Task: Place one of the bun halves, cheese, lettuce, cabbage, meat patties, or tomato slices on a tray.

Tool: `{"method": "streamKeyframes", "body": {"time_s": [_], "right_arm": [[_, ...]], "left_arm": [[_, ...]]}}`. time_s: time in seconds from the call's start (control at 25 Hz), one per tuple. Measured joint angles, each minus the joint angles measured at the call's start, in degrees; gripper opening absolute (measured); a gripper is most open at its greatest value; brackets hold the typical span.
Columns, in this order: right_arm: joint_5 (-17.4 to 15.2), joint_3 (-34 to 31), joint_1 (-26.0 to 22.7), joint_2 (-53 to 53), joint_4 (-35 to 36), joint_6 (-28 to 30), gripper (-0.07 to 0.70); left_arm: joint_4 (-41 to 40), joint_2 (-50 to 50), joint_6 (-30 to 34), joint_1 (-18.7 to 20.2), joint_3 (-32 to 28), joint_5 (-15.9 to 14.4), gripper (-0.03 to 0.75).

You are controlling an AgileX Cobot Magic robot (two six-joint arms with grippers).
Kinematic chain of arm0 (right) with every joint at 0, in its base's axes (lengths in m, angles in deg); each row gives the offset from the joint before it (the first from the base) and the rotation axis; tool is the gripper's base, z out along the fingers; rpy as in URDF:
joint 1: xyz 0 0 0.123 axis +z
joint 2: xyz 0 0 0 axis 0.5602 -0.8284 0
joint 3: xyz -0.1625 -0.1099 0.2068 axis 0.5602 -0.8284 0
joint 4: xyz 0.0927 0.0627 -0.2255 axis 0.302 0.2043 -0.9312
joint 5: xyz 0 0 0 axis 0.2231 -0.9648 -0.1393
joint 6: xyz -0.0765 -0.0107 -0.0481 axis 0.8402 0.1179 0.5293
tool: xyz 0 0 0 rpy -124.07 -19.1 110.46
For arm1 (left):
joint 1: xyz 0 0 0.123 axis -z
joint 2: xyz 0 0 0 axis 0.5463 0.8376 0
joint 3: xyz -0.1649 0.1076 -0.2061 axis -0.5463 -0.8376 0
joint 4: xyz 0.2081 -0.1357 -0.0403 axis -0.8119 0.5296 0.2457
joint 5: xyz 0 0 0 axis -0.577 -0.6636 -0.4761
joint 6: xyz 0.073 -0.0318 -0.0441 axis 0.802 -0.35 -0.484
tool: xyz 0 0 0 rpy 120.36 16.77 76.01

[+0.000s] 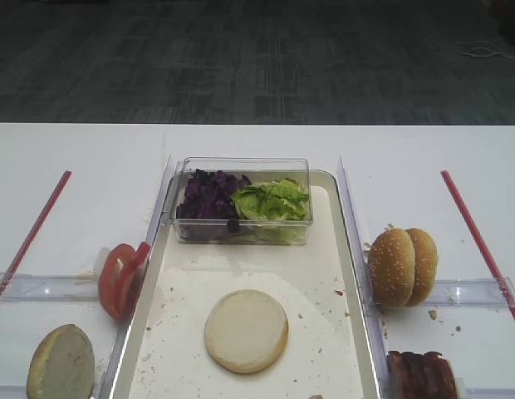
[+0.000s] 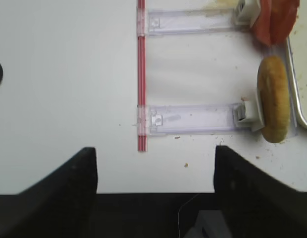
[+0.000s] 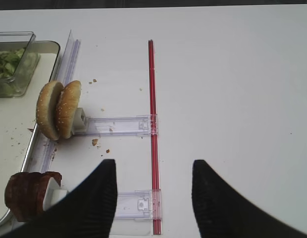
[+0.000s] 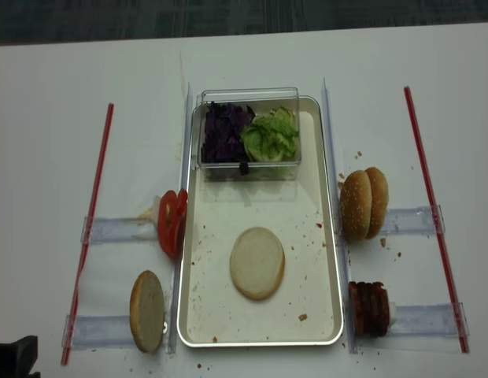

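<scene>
The silver tray (image 1: 324,274) (image 4: 220,315) lies in the middle of the table. One plain bun half (image 1: 246,330) (image 4: 257,262) lies flat on its floor. A second bun half (image 1: 61,363) (image 2: 275,99) stands edge-on left of the tray, with the tomato slices (image 1: 120,278) (image 4: 171,223) just beyond it. Cabbage (image 1: 209,198) and lettuce (image 1: 274,199) fill a clear box at the tray's far end. The meat patties (image 1: 421,374) (image 3: 27,195) stand to the right. No cheese shows. My left gripper (image 2: 156,153) is open and empty over the table's near-left edge. My right gripper (image 3: 154,166) is open and empty over the right side.
Two sesame-seeded bun halves (image 1: 403,266) (image 3: 58,109) stand edge-on right of the tray. Red strips (image 4: 90,220) (image 3: 152,124) with clear plastic holders (image 2: 193,119) run along both sides. Crumbs dot the tray floor and table.
</scene>
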Motion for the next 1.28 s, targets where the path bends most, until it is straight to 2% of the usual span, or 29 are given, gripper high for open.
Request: {"method": "streamKeyframes", "body": {"time_s": [0.32, 0.64, 1.28], "right_arm": [[0.0, 0.0, 0.0, 0.0, 0.0, 0.0, 0.397], [0.0, 0.0, 0.0, 0.0, 0.0, 0.0, 0.397], [0.0, 0.0, 0.0, 0.0, 0.0, 0.0, 0.397]], "left_arm": [[0.4, -8.9, 1.0, -0.1, -2.0, 2.8, 0.491], [0.7, -17.9, 1.3, -0.1, -2.0, 3.1, 0.491], [0.6, -18.8, 1.8, -0.1, -2.0, 3.1, 0.491]]}}
